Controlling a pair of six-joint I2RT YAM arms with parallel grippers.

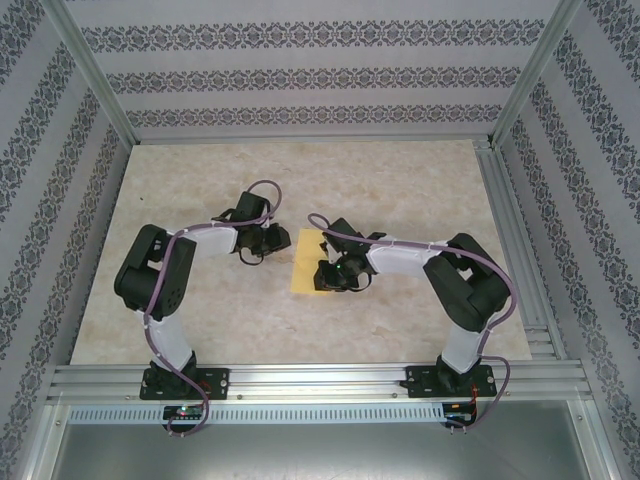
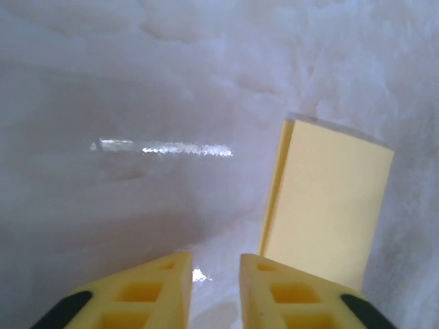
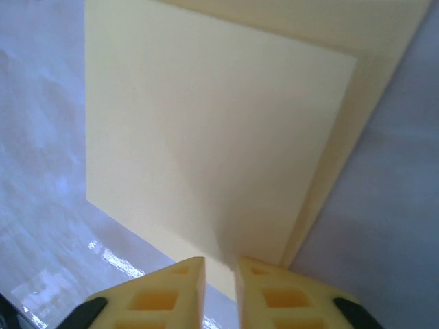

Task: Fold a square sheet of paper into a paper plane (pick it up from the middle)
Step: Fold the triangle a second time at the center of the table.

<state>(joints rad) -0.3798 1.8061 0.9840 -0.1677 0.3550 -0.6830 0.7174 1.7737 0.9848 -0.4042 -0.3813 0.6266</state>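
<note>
the right gripper [image 3: 219,271] stood slightly open over the folded square sheet of paper [image 3: 219,137]; the left gripper's [image 2: 215,271] fingers stood slightly spread over the counter [image 2: 137,82].

Two black-jointed arms with white link covers, mauve cables [image 1: 262,187], yellow honeycomb-patterned fingertips [image 2: 140,295] on each hand.

The folded sheet of paper [image 1: 304,262] lies between left pincer [image 1: 252,256] and right pincer [image 1: 327,277].
</note>
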